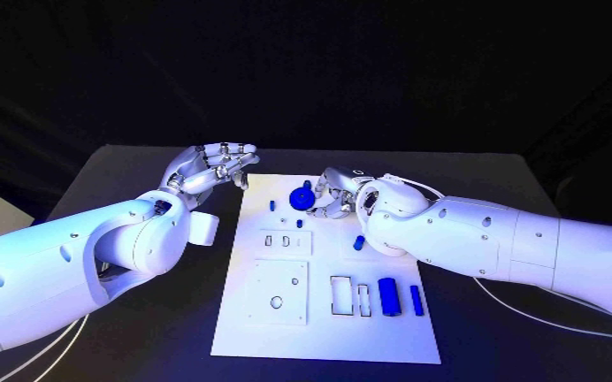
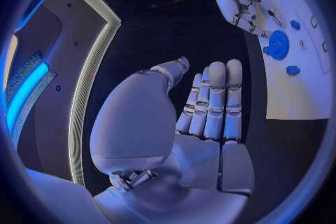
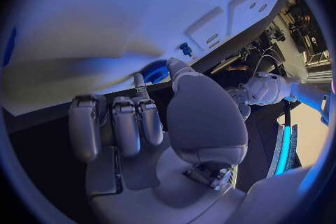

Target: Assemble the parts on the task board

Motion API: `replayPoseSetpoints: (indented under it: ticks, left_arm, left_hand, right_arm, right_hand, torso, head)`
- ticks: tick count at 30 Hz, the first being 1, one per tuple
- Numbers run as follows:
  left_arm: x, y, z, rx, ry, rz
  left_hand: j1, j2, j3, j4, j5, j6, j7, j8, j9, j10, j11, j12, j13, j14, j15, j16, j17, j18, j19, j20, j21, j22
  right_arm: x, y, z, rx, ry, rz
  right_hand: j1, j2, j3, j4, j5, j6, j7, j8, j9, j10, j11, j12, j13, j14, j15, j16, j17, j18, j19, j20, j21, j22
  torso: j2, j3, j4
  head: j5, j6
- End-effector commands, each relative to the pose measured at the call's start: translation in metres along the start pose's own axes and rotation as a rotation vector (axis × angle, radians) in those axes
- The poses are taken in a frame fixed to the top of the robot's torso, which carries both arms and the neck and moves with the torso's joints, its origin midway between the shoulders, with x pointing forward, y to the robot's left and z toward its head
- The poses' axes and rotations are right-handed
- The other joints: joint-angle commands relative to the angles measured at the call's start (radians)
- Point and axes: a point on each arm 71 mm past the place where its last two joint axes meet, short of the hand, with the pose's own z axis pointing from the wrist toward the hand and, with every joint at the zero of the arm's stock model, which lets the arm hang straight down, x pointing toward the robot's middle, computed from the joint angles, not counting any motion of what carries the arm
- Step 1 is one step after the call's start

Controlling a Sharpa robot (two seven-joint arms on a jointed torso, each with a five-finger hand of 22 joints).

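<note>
From the head view, the flat white task board (image 1: 325,311) lay on the matte black desk (image 1: 127,170). The left robot hand (image 1: 214,166) hovered off its far left corner, silver fingers curled, holding nothing. The right robot hand (image 1: 334,192) touched a round blue gear (image 1: 301,197) at the board's far end; blue cylinders (image 1: 387,296) lay nearer.

At the left wrist, the fingers (image 2: 213,103) rose straight together, empty.

At the right wrist, the fingertips (image 3: 139,79) met the toothed gear (image 3: 157,71); whether they gripped it was unclear.
</note>
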Motion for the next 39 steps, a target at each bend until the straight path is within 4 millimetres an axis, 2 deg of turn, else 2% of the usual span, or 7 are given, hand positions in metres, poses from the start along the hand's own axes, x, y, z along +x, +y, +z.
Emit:
replayPoseSetpoints:
  ticks: [1,14,21,27,29,34,39]
  left_arm:
    - [0.0,-0.001,0.0,0.007,0.001,0.0]
    - [-0.002,-0.001,0.0,0.007,-0.003,0.002]
    - [-0.003,-0.001,0.001,0.007,-0.005,0.003]
    - [-0.001,-0.001,0.001,0.011,0.0,0.0]
    - [0.0,-0.001,0.002,0.013,0.003,-0.002]
    - [0.001,-0.001,0.002,0.014,0.009,-0.006]
    - [0.002,0.0,0.003,0.014,0.014,-0.009]
  left_hand:
    - [-0.002,0.004,0.003,-0.002,0.002,-0.007,0.003,-0.001,0.001,-0.008,-0.003,0.007,0.001,-0.004,0.001,0.004,-0.001,0.014,-0.008,-0.002,0.003,0.001]
    - [-0.002,0.003,0.004,-0.002,0.002,-0.008,0.003,-0.001,0.001,-0.009,-0.002,0.007,0.001,-0.004,0.001,0.004,-0.001,0.014,-0.009,-0.002,0.004,0.002]
    - [-0.003,0.003,0.004,-0.003,0.002,-0.008,0.004,-0.001,0.002,-0.01,-0.002,0.008,0.001,-0.005,0.002,0.005,-0.002,0.014,-0.01,-0.002,0.005,0.002]
    - [-0.005,0.001,0.003,-0.002,0.002,-0.009,0.004,-0.001,0.002,-0.01,-0.002,0.009,0.001,-0.006,0.002,0.005,-0.003,0.014,-0.012,-0.001,0.006,0.003]
    - [-0.01,-0.001,0.004,-0.003,0.002,-0.01,0.003,0.0,0.005,-0.012,-0.002,0.012,0.002,-0.027,0.004,-0.008,-0.011,0.014,-0.026,0.0,0.003,0.002]
    - [-0.015,-0.002,0.005,-0.005,0.002,-0.011,0.003,0.003,0.009,-0.014,-0.001,0.018,0.004,-0.049,0.005,-0.027,-0.026,0.014,-0.045,0.003,-0.008,-0.004]
    - [-0.015,-0.002,0.005,-0.006,0.002,-0.011,0.003,0.003,0.009,-0.014,-0.002,0.019,0.005,-0.05,0.005,-0.029,-0.027,0.014,-0.047,0.003,-0.009,-0.005]
  right_arm:
    - [0.001,0.002,-0.003,-0.027,0.001,0.001]
    - [-0.019,-0.02,-0.019,-0.01,-0.145,0.04]
    - [-0.047,-0.047,-0.04,-0.047,-0.24,0.14]
    - [-0.064,-0.083,-0.061,-0.066,-0.22,0.248]
    - [-0.066,-0.095,-0.066,-0.07,-0.2,0.266]
    - [-0.064,-0.119,-0.076,-0.062,-0.161,0.285]
    - [-0.058,-0.139,-0.082,-0.037,-0.13,0.288]
  right_hand:
    - [-0.005,0.002,0.001,-0.001,-0.004,0.009,-0.001,0.006,0.001,0.105,-0.006,0.004,0.263,0.108,-0.006,0.005,0.263,-0.018,0.047,-0.001,0.007,0.176]
    - [-0.002,-0.008,-0.002,-0.003,-0.005,0.0,0.0,0.0,-0.001,0.105,-0.007,0.004,0.263,0.108,-0.007,0.005,0.263,-0.014,0.037,-0.003,-0.008,0.163]
    - [0.068,-0.015,0.019,-0.01,0.004,-0.016,0.007,-0.013,-0.006,0.101,-0.002,-0.001,0.258,0.108,-0.003,0.005,0.263,-0.006,0.017,-0.001,-0.042,0.135]
    - [0.16,-0.023,0.063,-0.033,-0.005,-0.013,0.009,-0.017,-0.007,0.076,0.0,-0.028,0.232,0.102,-0.006,0.0,0.241,0.009,-0.018,-0.004,-0.102,0.087]
    - [0.18,-0.028,0.072,-0.041,-0.008,-0.013,0.008,-0.018,-0.008,0.069,-0.001,-0.036,0.225,0.102,-0.007,-0.001,0.238,0.011,-0.025,-0.004,-0.114,0.079]
    - [0.221,-0.054,0.081,-0.06,-0.022,-0.011,0.004,-0.02,-0.01,0.054,-0.005,-0.052,0.21,0.105,-0.007,0.002,0.252,0.014,-0.032,-0.005,-0.127,0.071]
    - [0.234,-0.06,0.083,-0.066,-0.027,-0.013,0.003,-0.023,-0.011,0.055,-0.006,-0.051,0.212,0.107,-0.008,0.004,0.259,0.013,-0.03,-0.005,-0.125,0.074]
  torso:
    - [0.001,0.0005,0.0003]
    - [-0.001,-0.0006,-0.0007]
    - [-0.002,-0.0001,0.0]
    - [-0.002,-0.0012,-0.0011]
    - [-0.003,0.0001,-0.0019]
    - [-0.004,0.0046,-0.0052]
    - [-0.006,0.0091,-0.0079]
  head:
    - [0.001,-0.001]
    - [0.001,0.004]
    - [-0.002,0.01]
    - [-0.017,0.013]
    - [-0.024,0.012]
    - [-0.028,0.012]
    - [-0.028,0.01]
